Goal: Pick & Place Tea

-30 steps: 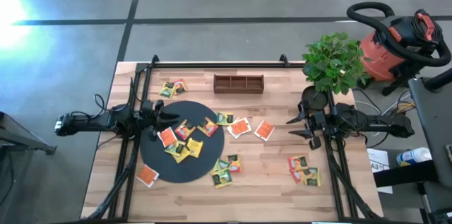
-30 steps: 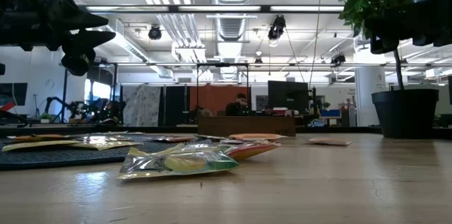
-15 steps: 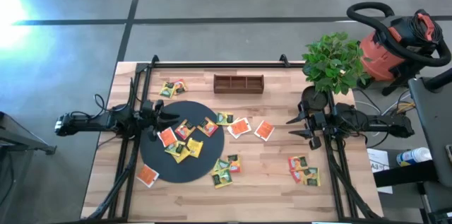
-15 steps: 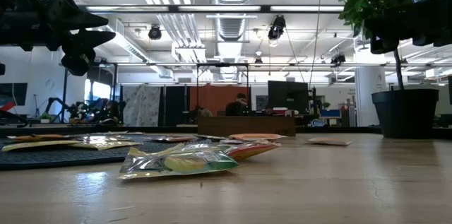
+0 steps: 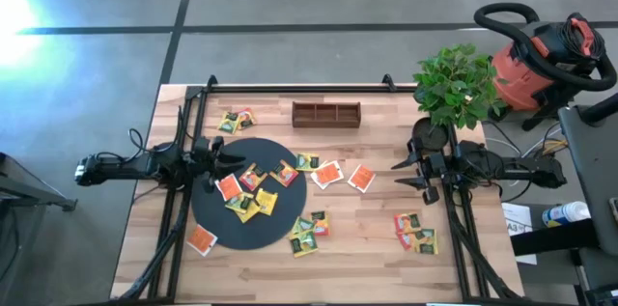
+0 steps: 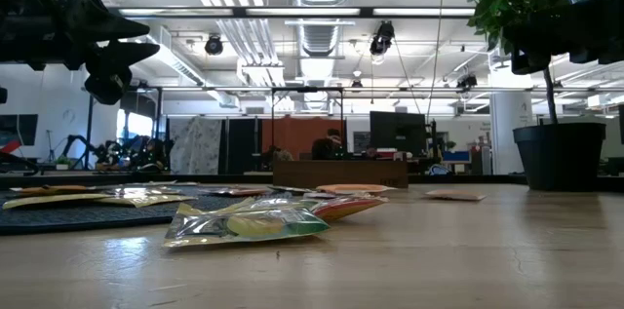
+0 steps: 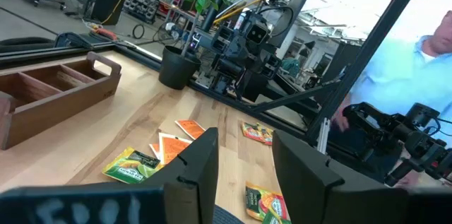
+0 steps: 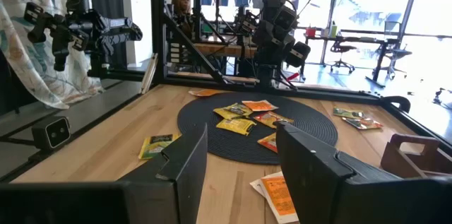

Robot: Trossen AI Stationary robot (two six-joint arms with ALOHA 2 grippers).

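Note:
Several small tea packets, orange, yellow and green, lie flat on the black disc [image 5: 249, 211] and on the wood around it. There are clusters on the disc [image 5: 253, 190], right of it [image 5: 333, 173], near the front [image 5: 309, 234], at the right [image 5: 415, 232] and at the far left [image 5: 235, 121]. My left gripper [image 5: 228, 159] hovers open over the disc's far left rim, pointing level toward the table's right. My right gripper [image 5: 398, 173] hovers open near the right edge, pointing left. In both wrist views the open fingers [image 7: 198, 171] [image 8: 187, 160] hold nothing.
A brown wooden compartment tray [image 5: 326, 113] stands at the table's far middle. A potted plant [image 5: 452, 89] stands at the far right corner. A red shop vacuum [image 5: 541, 55] is beyond the table's right. A person in a light blue top [image 7: 417, 61] shows past the right arm.

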